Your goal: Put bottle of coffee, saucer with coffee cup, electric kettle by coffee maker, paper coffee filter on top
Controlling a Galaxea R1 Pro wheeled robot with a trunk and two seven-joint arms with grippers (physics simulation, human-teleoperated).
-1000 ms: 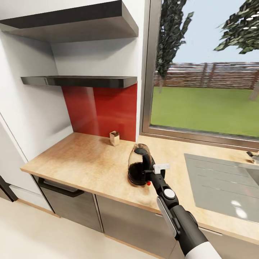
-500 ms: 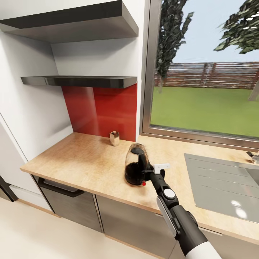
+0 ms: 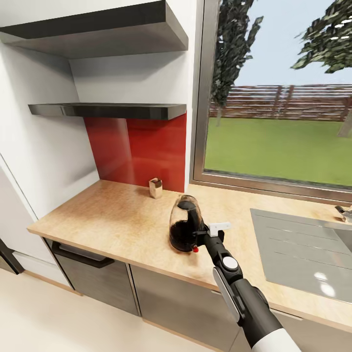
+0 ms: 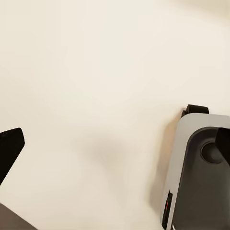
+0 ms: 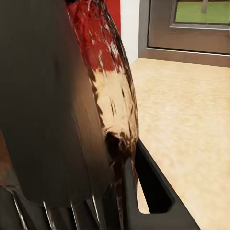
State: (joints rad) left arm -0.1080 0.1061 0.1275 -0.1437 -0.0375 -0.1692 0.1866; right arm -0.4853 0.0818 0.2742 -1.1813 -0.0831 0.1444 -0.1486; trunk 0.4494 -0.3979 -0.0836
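Note:
The electric kettle [image 3: 183, 226], a rounded glass jug with a dark lower part and a small red mark, stands slightly tilted on the kitchen countertop [image 3: 112, 220]. It is left of the steel sink. My right gripper [image 3: 199, 233] is shut on its handle from the front right. In the right wrist view the kettle's glass [image 5: 100, 96] is very close, with one black finger [image 5: 153, 189] beside it. The left wrist view looks down at pale floor, where my left gripper [image 4: 117, 143] is open with its fingers wide apart. The kitchen shelf [image 3: 112, 110] hangs on the wall above the counter.
A small beige holder [image 3: 155, 187] stands at the foot of the red backsplash [image 3: 142, 149]. The sink [image 3: 303, 249] lies to the right under the window. Grey cabinets [image 3: 98, 278] sit below the counter. The robot's grey base [image 4: 199, 177] shows on the floor.
My right gripper has carried the kettle a little to the left over the counter. In the last half second it has barely moved.

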